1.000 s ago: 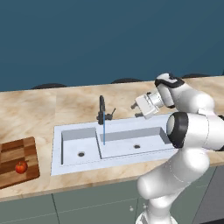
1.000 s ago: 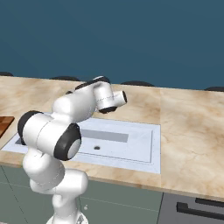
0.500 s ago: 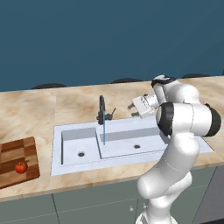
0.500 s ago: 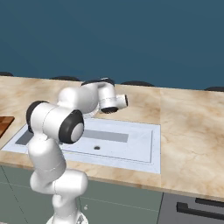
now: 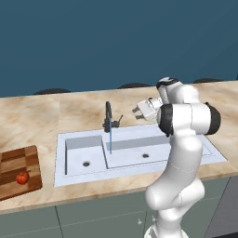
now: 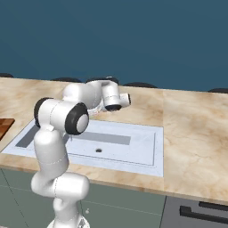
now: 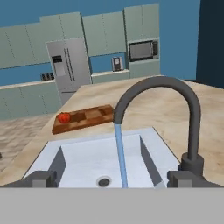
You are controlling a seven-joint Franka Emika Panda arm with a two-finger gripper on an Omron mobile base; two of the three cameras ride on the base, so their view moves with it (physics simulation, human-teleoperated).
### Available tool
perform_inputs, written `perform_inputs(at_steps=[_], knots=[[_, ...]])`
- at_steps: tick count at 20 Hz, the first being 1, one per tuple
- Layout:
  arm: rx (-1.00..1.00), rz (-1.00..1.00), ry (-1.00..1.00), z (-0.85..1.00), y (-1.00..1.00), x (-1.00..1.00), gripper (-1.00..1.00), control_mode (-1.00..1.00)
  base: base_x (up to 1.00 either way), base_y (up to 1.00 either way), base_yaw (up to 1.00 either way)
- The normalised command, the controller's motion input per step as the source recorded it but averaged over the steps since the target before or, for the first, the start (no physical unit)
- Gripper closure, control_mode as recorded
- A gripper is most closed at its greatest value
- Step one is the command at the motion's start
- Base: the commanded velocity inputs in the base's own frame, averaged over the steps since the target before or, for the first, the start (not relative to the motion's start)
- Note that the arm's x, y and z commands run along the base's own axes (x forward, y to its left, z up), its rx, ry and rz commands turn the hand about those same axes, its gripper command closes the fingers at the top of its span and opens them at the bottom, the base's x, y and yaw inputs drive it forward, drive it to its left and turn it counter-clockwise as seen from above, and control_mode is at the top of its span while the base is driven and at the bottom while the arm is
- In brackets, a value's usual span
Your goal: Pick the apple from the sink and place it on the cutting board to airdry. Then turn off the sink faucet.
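Fingers point(image 7: 41, 178) of the gripper point(image 5: 137, 111) stand spread wide apart with nothing between them, two small dark tips at the bottom of the hand view. From the left base view, the gripper hangs above the counter point(image 5: 56, 111) just to the right of the sink faucet point(image 5: 109, 118), level with its upper part and not touching it. Its thin side lever juts toward the gripper.

One faucet stands behind the sink point(image 5: 162, 144), black and upright with a curved spout. In the hand view the spout arches across the middle, just beyond the fingertips, and one thin blue stream of water point(image 7: 120, 157) falls from it into the basin below.

One sink holds two basins, a smaller one and a larger one, each with one dark drain point(image 5: 86, 163).

One apple point(image 5: 22, 177), small and red, sits on the cutting board point(image 5: 14, 162), well away from the fingers, beyond the far end of the sink. One cutting board lies flat on the counter beside the smaller basin, dark brown with lighter and darker blocks.

Across the room in the hand view stand one refrigerator point(image 7: 68, 65) and one microwave point(image 7: 142, 50).
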Motion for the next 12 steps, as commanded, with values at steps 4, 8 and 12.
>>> perform_inputs(at_steps=[4,8,12], knots=[[0.0,0.01,0.04,-0.17,0.14,0.29,-1.0,-1.0,0.0,0.0,0.0],[0.0,0.0,0.03,-0.24,0.12,0.23,-1.0,-1.0,0.0,0.0,0.0],[0.0,0.0,0.01,-0.25,0.12,0.19,-1.0,-1.0,0.0,0.0,0.0]])
